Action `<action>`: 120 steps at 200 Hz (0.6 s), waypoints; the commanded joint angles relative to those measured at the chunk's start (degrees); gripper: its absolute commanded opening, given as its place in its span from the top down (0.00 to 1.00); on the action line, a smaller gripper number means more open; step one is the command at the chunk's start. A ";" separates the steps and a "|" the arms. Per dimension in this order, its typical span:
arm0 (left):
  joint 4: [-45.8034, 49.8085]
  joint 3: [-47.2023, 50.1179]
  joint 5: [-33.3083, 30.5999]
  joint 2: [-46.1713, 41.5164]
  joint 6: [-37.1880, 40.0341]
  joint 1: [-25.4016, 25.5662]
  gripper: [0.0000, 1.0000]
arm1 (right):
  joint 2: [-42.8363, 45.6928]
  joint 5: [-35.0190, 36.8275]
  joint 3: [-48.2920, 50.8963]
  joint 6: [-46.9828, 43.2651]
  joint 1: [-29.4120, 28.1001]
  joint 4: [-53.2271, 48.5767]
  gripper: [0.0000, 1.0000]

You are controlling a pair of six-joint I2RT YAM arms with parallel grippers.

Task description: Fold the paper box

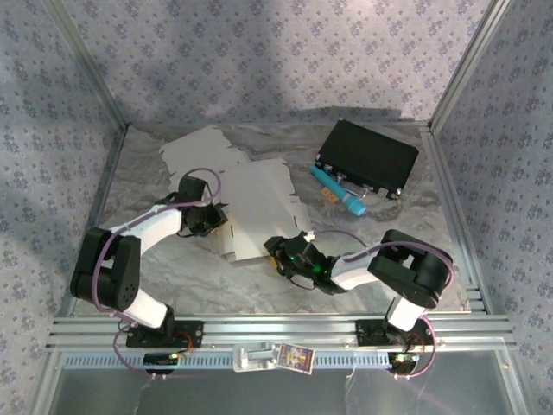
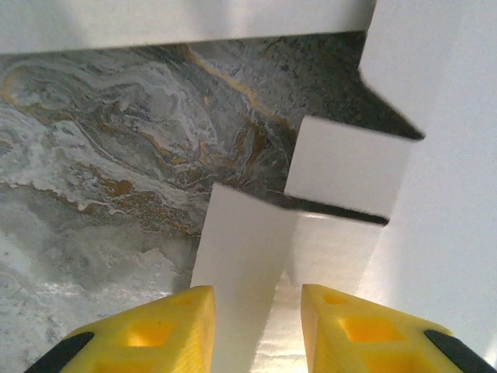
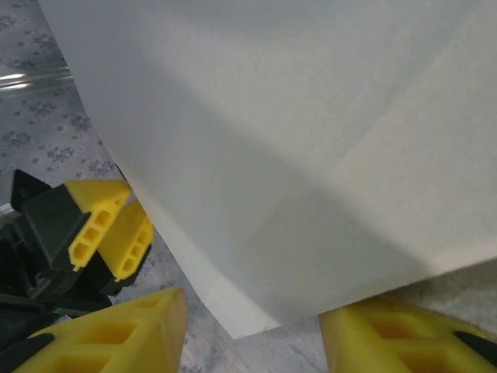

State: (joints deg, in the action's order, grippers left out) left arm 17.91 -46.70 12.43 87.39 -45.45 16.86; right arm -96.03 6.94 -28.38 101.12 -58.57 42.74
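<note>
The paper box is a flat white cut-out with flaps, lying mid-table. My left gripper is at its left edge. In the left wrist view its yellow fingers stand apart, and a narrow white flap rises between them without being pinched. My right gripper is at the box's near right corner. Its fingers are spread wide, with the box's corner lying over the gap and overlapping the right finger. The left gripper's yellow fingertips show beyond the sheet's edge.
A second white cut sheet lies at the back left. A black case sits at the back right, with a blue pen in front of it. Patterned walls close in the marble table, and metal rails run along the near edge.
</note>
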 commanded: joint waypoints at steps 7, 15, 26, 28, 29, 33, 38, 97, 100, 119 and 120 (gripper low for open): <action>0.36 -0.05 0.46 1.01 1.49 0.80 0.66 | -1.39 5.29 0.34 -1.47 -0.38 5.37 0.56; 0.37 0.05 0.29 1.01 1.58 0.97 0.66 | -1.71 5.65 0.05 -1.95 -0.30 6.43 0.57; 0.45 0.15 0.30 1.38 1.57 1.15 0.66 | -1.88 6.29 -0.30 -2.39 -0.17 7.18 0.58; 0.48 0.17 0.31 1.51 1.59 1.15 0.66 | -1.90 6.39 -0.37 -2.48 -0.13 7.25 0.58; 0.47 0.14 0.32 1.57 1.59 1.15 0.66 | -1.98 6.45 -0.41 -2.49 -0.09 7.26 0.58; 0.47 0.16 0.36 1.74 1.58 1.25 0.67 | -2.00 6.58 -0.65 -2.79 -0.10 7.43 0.59; 0.54 0.12 0.46 1.79 1.53 1.31 0.67 | -2.10 6.68 -0.85 -3.10 0.04 7.56 0.59; 0.72 -0.10 0.80 3.44 1.55 2.47 0.68 | -5.15 8.12 -2.03 -5.36 0.34 11.29 0.65; 0.72 -0.14 0.84 3.40 1.52 2.47 0.68 | -5.36 8.16 -2.03 -5.33 0.34 11.44 0.65; 0.93 -0.38 0.79 3.49 1.68 2.71 0.68 | -6.01 8.53 -2.03 -5.15 0.38 11.84 0.81; 0.96 -0.40 0.77 3.49 1.64 2.73 0.68 | -5.97 8.53 -2.03 -5.19 0.34 11.80 0.83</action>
State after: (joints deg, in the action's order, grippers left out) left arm 17.04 -46.70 12.40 89.80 -44.84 18.55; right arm -100.86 13.08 -28.62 97.06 -58.37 50.98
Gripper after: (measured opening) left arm 0.316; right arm 0.285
